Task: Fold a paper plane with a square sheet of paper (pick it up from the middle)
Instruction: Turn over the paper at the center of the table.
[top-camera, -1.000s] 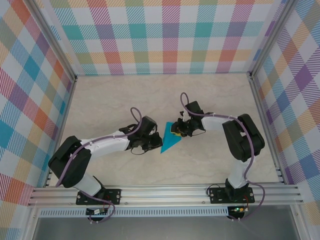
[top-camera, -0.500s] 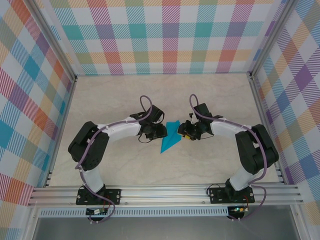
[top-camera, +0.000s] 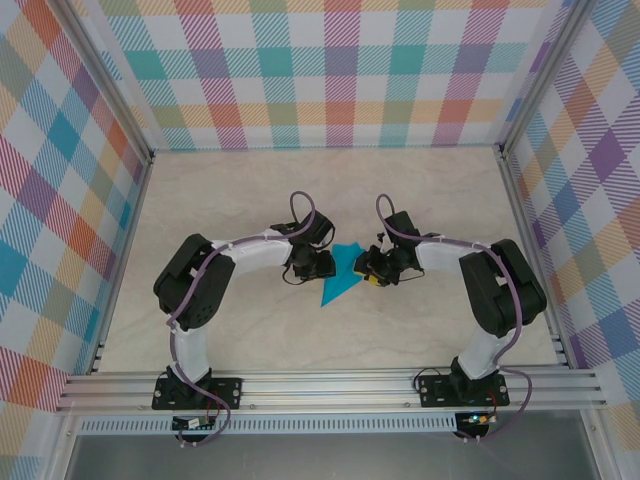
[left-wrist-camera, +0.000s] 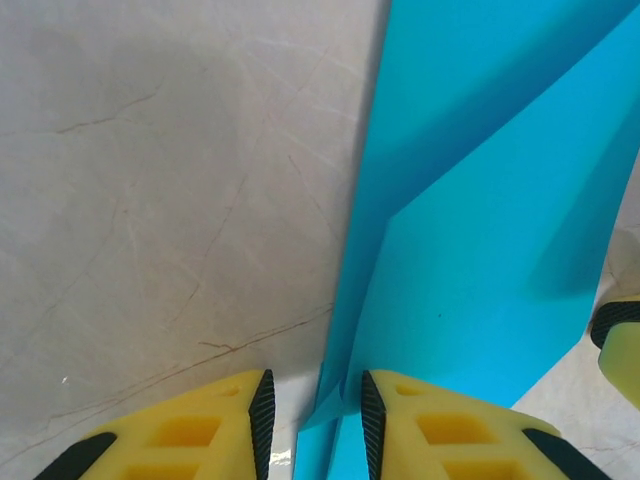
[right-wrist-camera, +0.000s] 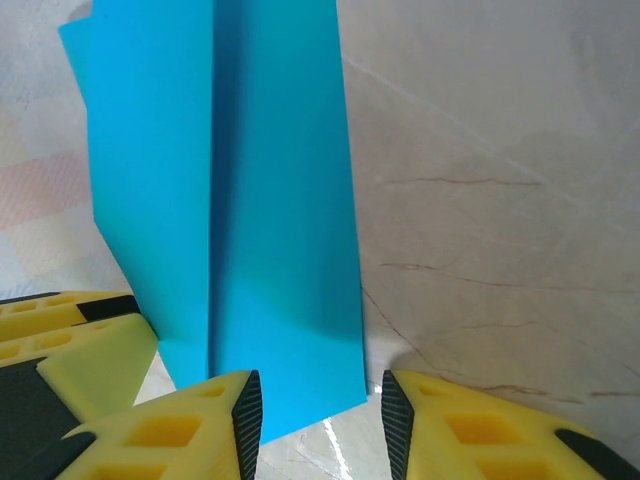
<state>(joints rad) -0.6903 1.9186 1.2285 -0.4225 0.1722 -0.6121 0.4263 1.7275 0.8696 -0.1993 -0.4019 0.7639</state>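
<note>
The square sheet of paper lies on the table folded into a teal-blue paper plane (top-camera: 342, 275) with its sharp tip toward the near edge. My left gripper (top-camera: 320, 265) sits at the plane's left side. In the left wrist view this gripper (left-wrist-camera: 315, 400) is open, and a raised fold of the plane (left-wrist-camera: 470, 230) stands in the gap, not pinched. My right gripper (top-camera: 366, 267) is at the plane's right side. In the right wrist view it (right-wrist-camera: 318, 405) is open over a corner of the plane (right-wrist-camera: 270, 200).
The plane rests on a pale marble-look tabletop (top-camera: 230, 200) inside checked walls with aluminium rails (top-camera: 330, 385) along the near edge. A yellow finger of the other gripper shows at the right edge (left-wrist-camera: 620, 345) of the left wrist view and at the lower left (right-wrist-camera: 70, 340) of the right wrist view.
Both grippers have opened their jaws off the plane. Both arms have drawn their elbows in, and the left gripper has shifted slightly away from the near edge, the right one slightly toward it.
</note>
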